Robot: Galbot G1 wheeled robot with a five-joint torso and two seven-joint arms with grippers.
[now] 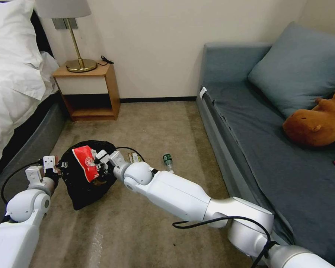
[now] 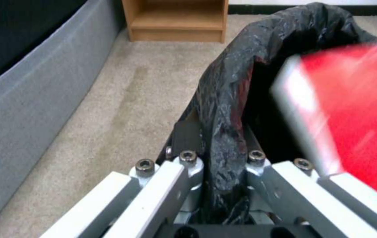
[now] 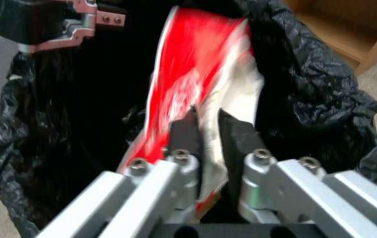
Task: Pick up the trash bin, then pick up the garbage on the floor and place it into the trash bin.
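Your left gripper (image 2: 217, 155) is pinching the trash bin (image 1: 82, 178) bag rim on the bed side, bin over the carpet between bed (image 1: 15, 85) and sofa (image 1: 271, 149). Your right gripper (image 3: 206, 129) is releasing the red snack wrapper (image 1: 86, 162) right over the bin mouth. Bottle (image 1: 168, 160) and bar wrapper (image 1: 133, 157) lie on open floor near the sofa edge, just beyond your right arm.

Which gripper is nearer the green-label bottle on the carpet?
Right. The right gripper, releasing the red wrapper over the trash bin, is closer to the bottle; the left gripper grips the bin's bed-side rim.
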